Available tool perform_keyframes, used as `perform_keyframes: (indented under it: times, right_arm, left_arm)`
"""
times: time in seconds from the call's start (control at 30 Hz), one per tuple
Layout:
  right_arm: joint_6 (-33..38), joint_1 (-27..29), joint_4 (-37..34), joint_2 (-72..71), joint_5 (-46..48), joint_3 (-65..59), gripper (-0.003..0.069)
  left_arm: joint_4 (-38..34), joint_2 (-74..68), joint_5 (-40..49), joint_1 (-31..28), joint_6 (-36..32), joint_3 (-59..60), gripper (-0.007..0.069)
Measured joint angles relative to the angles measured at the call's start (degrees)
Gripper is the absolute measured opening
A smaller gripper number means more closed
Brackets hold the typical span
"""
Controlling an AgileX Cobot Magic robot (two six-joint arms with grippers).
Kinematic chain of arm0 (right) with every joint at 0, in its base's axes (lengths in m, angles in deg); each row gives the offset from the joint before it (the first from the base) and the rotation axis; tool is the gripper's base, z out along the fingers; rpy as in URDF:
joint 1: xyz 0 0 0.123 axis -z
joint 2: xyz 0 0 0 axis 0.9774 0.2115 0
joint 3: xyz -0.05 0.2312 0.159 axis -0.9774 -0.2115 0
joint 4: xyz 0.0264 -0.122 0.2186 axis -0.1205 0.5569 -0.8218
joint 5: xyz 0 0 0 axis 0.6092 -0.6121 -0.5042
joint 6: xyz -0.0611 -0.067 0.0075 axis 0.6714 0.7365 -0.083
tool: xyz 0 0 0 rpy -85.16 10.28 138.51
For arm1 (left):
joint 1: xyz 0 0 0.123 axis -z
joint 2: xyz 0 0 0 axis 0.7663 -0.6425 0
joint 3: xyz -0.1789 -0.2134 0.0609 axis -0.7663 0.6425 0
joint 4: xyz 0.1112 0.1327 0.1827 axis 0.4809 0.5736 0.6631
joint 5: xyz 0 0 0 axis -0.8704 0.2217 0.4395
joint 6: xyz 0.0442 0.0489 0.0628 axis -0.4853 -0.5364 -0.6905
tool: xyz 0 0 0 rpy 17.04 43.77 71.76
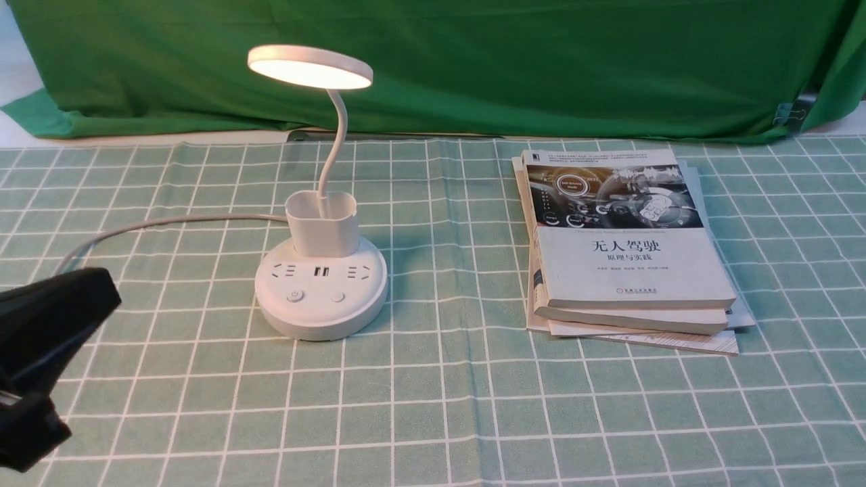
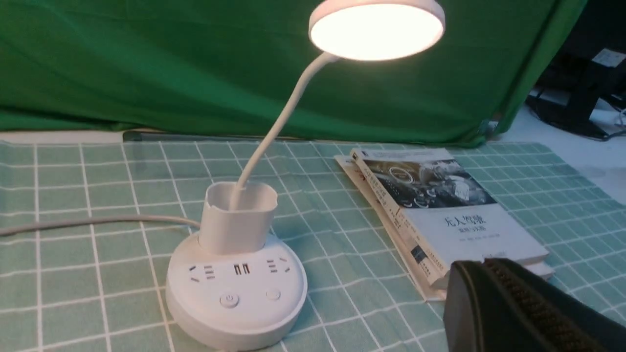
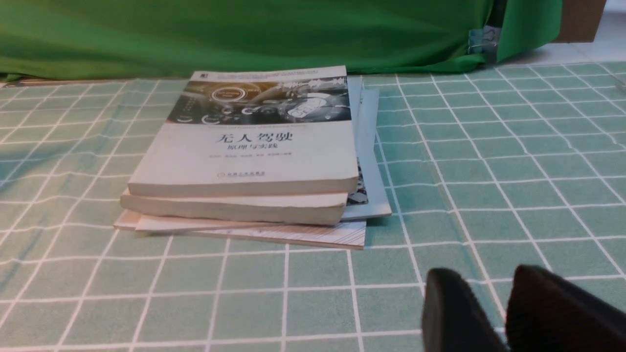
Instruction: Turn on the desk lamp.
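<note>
The white desk lamp point(image 1: 321, 297) stands left of centre on the checked cloth. Its disc head point(image 1: 310, 66) glows warm white, and it glows in the left wrist view too point(image 2: 376, 29). Two buttons point(image 1: 294, 296) point(image 1: 337, 296) sit on the front of the round base below the sockets. My left gripper point(image 1: 81, 297) hangs left of the base, apart from it, shut and empty; its fingers point(image 2: 469, 266) lie pressed together. My right gripper point(image 3: 489, 278) shows only in its wrist view, low over the cloth, with a narrow gap between its tips and nothing in it.
A stack of books point(image 1: 626, 243) lies right of the lamp, and the right wrist view shows it ahead of the right gripper point(image 3: 254, 156). The lamp's grey cord point(image 1: 169, 222) runs off to the left. A green curtain point(image 1: 541, 61) closes off the back.
</note>
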Motion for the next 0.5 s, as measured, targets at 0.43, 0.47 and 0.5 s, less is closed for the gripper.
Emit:
perform_keyframes:
  times: [0.43,0.47,0.5]
  right_arm:
    - [0.0,0.0,0.0,0.0,0.0,0.0,0.024]
    - [0.0,0.0,0.0,0.0,0.0,0.0,0.024]
    - [0.0,0.0,0.0,0.0,0.0,0.0,0.024]
  left_arm:
    - [15.2,8.5,-32.9,-6.7,-4.0,14.1,0.0021]
    - [15.4,10.1,-33.5,-8.3,-4.0,15.8,0.0021]
    - [15.5,11.6,-33.8,-10.0,-3.8,17.6,0.0021]
